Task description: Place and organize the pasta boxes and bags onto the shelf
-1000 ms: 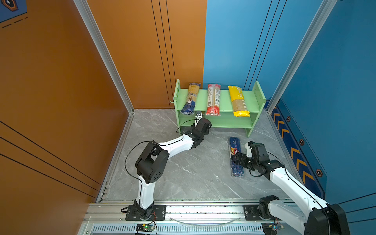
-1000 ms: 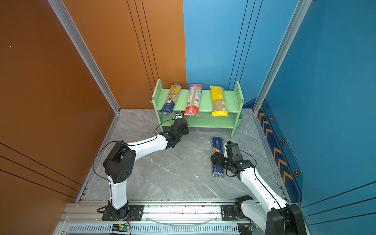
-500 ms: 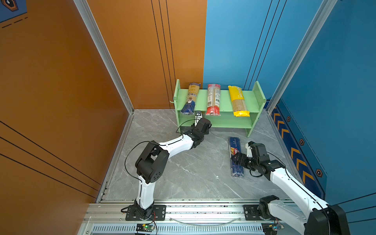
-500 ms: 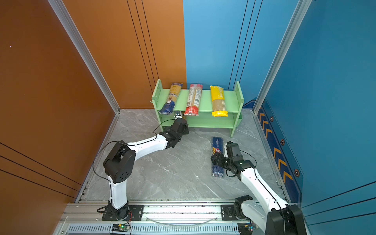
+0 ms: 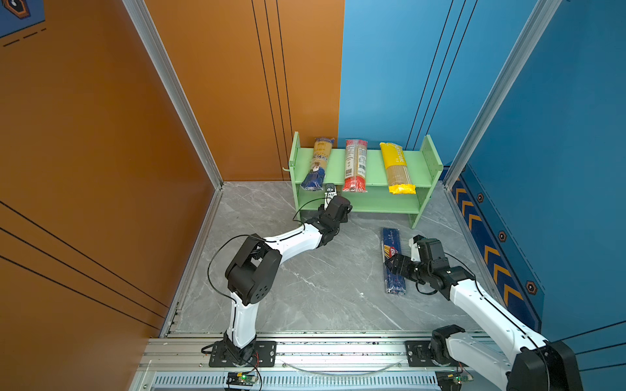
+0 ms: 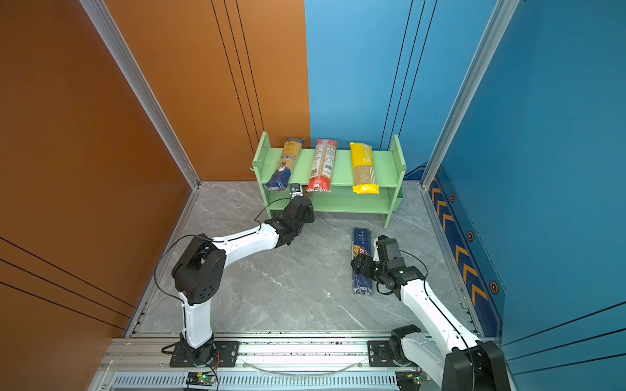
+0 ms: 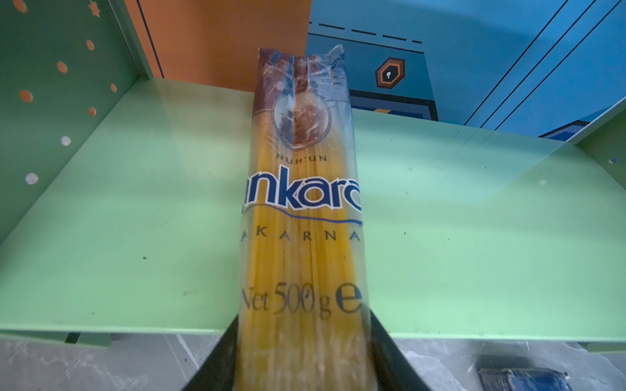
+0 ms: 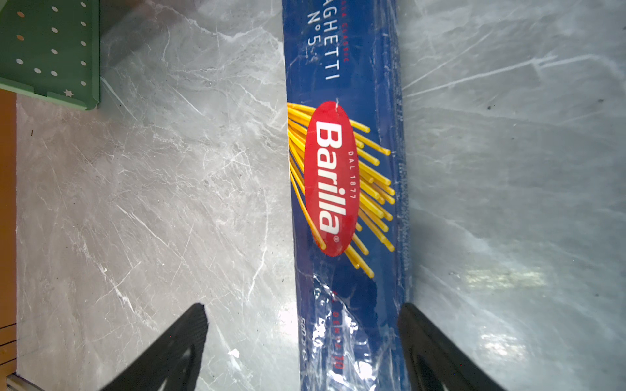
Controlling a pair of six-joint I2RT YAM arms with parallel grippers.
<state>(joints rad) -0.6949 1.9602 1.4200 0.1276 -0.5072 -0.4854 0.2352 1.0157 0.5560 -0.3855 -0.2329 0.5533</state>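
Light-green shelf (image 5: 374, 166), dark-blue Barilla pack (image 5: 390, 240)

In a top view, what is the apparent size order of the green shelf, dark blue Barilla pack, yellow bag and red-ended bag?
1. green shelf
2. dark blue Barilla pack: longest pack, but narrower and nearer the camera, so unsure
3. yellow bag and red-ended bag: look alike, not ranked

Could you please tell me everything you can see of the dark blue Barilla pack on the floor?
The Barilla pack is a long, narrow, dark blue packet in glossy, crinkled film, with a red oval logo, printed yellow strands and "Spaghetti n°5". It lies flat on the grey marbled floor, in front of the green shelf's right end and apart from it. The open fingers of the right gripper straddle it.
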